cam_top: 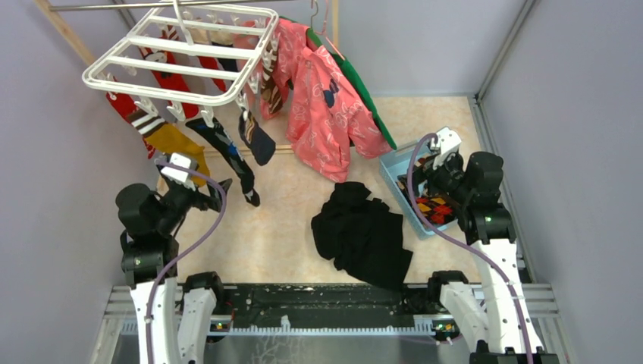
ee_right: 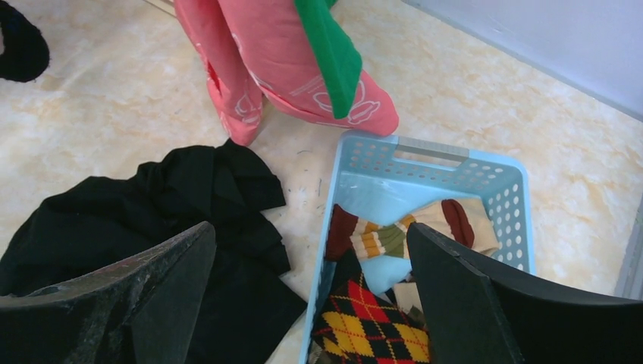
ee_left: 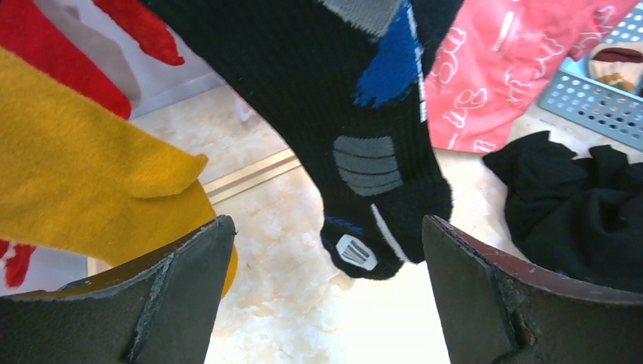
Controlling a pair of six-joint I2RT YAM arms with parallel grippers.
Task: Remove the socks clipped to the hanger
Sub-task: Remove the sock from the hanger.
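Observation:
The white rack hanger (cam_top: 182,53) hangs at the top left with socks clipped under it: red ones (cam_top: 125,106), a mustard yellow one (cam_top: 176,142) and a long black patterned one (cam_top: 227,152). My left gripper (cam_top: 220,189) is open just below and in front of the black sock's toe (ee_left: 379,243). The toe hangs between and beyond my spread fingers (ee_left: 182,296); nothing is gripped. The mustard sock (ee_left: 83,189) hangs to the left. My right gripper (cam_top: 434,163) is open and empty above the blue basket (ee_right: 425,159).
The basket (cam_top: 394,178) at the right holds an argyle sock (ee_right: 379,318) and a striped one (ee_right: 409,227). A black cloth heap (cam_top: 364,235) lies mid-table. A pink shirt (cam_top: 326,114) and a green garment (cam_top: 364,91) hang on thin hangers beside the rack.

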